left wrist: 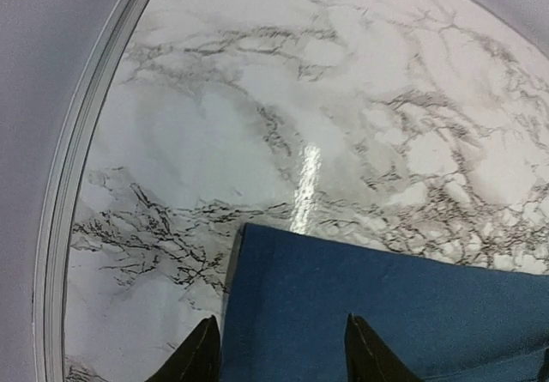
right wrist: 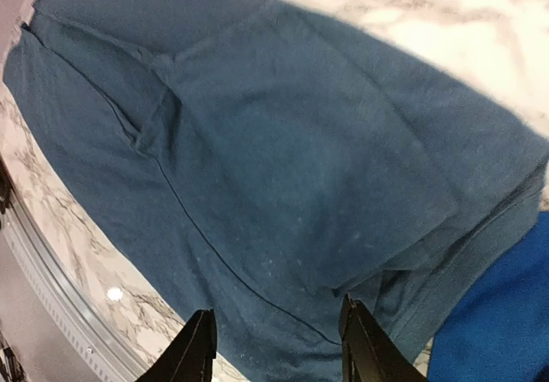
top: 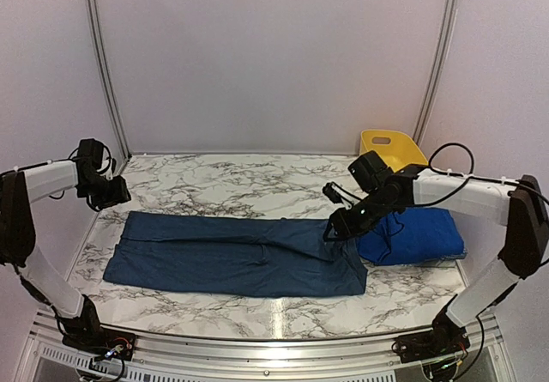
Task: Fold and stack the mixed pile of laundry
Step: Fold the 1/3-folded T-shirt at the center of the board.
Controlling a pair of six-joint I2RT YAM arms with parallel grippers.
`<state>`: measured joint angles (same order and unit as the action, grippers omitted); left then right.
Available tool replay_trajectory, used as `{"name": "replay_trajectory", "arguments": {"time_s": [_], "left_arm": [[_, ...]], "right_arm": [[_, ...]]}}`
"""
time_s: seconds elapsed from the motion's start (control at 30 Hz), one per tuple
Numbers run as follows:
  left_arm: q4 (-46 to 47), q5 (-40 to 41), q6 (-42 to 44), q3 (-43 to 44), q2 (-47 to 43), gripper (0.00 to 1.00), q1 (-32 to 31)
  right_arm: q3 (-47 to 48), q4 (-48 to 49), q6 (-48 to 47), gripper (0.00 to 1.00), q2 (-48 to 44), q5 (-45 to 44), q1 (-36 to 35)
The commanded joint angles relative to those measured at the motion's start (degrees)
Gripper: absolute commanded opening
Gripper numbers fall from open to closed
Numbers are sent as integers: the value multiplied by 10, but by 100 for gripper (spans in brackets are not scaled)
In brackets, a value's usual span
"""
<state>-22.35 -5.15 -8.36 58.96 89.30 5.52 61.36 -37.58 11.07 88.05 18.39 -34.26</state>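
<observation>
Laundry pile first: you have only two pieces in view. The large dark denim-blue garment [top: 236,257] lies spread long and flat across the middle of the marble-patterned table [top: 223,189]. The bright royal-blue cloth garment [top: 416,234] sits in a compact bundle at its right end, touching it. The yellow plastic tub [top: 393,148] stands behind that bundle, near the back wall.

Your left gripper [top: 111,195] hangs over the far left corner of the dark garment. In the left wrist view its jaws stand apart, with nothing between them and the cloth edge lying below. Your right gripper [top: 336,227] is low over the garment's right end, next to the royal-blue bundle. Its jaws are also apart and are not pinching any fabric, so neither arm holds anything.

As I read it, you are in the early middle of the job. The royal-blue piece looks already folded and parked. The dark one seems smoothed out, with one layer lapped over another near its right end, but it is far too long to stack. You have yet to fold it across its length, probably more than once, then put the two together. I cannot tell whether any further garment waits out of sight.
</observation>
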Motion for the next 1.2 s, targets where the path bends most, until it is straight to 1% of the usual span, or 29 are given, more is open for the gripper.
{"name": "replay_trajectory", "arguments": {"time_s": [0.0,0.1,0.17,0.27,0.37,0.53,0.7,0.77,0.83,0.93,1.03,1.17], "left_arm": [[12,-73,-11,-8,-46,52,-21],[6,-94,-20,-13,-35,51,-43],[4,-98,-34,-23,-26,49,-66],[10,-82,-50,-44,-10,46,-107],[19,-77,-78,-56,28,44,-124],[22,-33,-97,-52,85,37,-124],[3,15,-101,3,148,31,-93],[-7,29,-100,29,163,32,-79],[0,20,-87,50,158,37,-78],[7,21,-68,76,126,49,-83],[16,25,-58,88,85,60,-88],[40,41,-33,96,12,85,-108]], "right_arm": [[52,0,-9,45,-20,29,34],[76,8,-6,41,34,49,30],[80,29,-2,41,60,52,15],[80,59,5,40,99,59,2],[86,73,5,38,141,61,-10],[95,91,-13,38,207,51,-15],[177,65,-40,37,284,37,-12],[207,42,-44,37,288,39,-12],[214,31,-35,39,262,51,-10],[212,30,-17,46,204,61,5],[208,41,-1,48,171,69,42],[220,40,-2,48,192,75,78]]}}
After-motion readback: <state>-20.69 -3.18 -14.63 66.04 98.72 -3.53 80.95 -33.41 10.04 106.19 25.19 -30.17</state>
